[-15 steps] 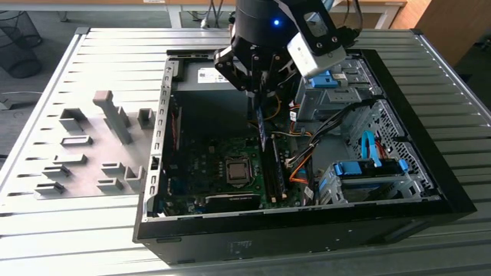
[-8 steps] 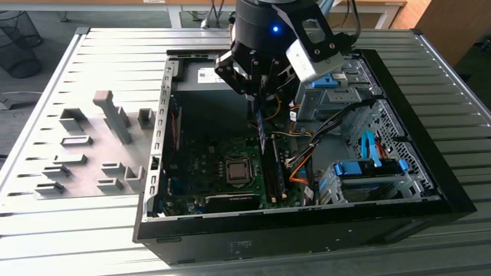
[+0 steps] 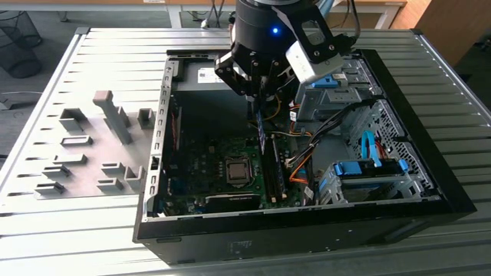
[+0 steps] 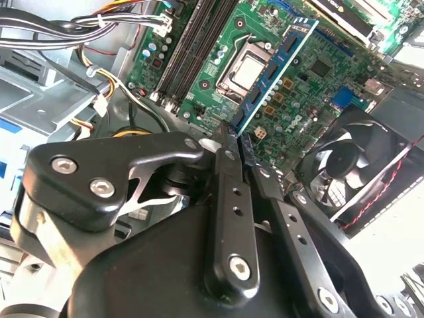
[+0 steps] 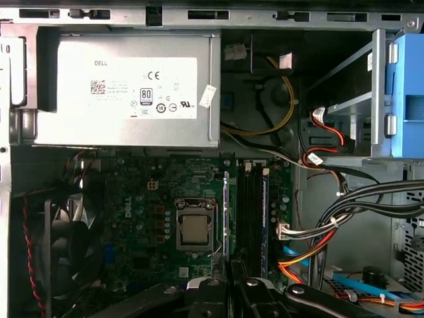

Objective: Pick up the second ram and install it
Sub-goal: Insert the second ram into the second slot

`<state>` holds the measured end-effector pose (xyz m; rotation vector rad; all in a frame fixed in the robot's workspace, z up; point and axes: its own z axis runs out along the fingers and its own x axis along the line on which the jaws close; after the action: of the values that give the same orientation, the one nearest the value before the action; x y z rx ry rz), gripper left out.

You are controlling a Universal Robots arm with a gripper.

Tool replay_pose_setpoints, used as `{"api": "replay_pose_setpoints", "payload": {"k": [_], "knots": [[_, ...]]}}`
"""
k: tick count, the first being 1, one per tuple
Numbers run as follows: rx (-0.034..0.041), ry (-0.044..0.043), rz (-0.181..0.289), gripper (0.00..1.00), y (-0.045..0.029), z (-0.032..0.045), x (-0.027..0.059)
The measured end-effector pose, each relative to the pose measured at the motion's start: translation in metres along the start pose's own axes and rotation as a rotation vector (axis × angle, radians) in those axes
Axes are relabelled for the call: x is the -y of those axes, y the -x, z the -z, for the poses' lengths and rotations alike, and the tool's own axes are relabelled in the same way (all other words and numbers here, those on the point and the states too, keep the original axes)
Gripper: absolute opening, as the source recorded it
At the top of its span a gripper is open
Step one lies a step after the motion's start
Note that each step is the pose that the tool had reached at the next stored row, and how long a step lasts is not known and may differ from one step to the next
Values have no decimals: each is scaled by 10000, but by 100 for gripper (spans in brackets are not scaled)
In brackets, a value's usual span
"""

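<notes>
The second ram (image 4: 277, 69), a narrow blue-green stick with black chips, is clamped at one end between my fingers. My gripper (image 4: 236, 141) is shut on it. In the exterior view the ram (image 3: 263, 135) hangs upright under the gripper (image 3: 261, 106), inside the open computer case, above the motherboard. In the first wrist view I see the stick edge-on (image 5: 226, 212), between the processor socket (image 5: 195, 228) and the long black memory slots (image 5: 248, 209), close beside the nearest slot. I cannot tell whether its lower edge touches a slot.
The power supply (image 5: 126, 89) fills the far end of the case. A fan (image 4: 358, 165) sits beside the board. Bundled cables (image 5: 344, 212) and a blue drive cage (image 3: 368, 169) crowd the exterior view's right. Grey fixture blocks (image 3: 92, 149) stand on the table outside the case.
</notes>
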<state>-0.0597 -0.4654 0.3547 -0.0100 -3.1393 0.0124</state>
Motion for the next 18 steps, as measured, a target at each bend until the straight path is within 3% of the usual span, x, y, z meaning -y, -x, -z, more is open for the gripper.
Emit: {"api": "replay_pose_setpoints", "payload": {"k": [6,10,18], "knots": [[3,0,391,14,25,-46,-1],[2,-2,390,14,52,-86,-1],[2,-26,390,14,52,-92,-1]]}}
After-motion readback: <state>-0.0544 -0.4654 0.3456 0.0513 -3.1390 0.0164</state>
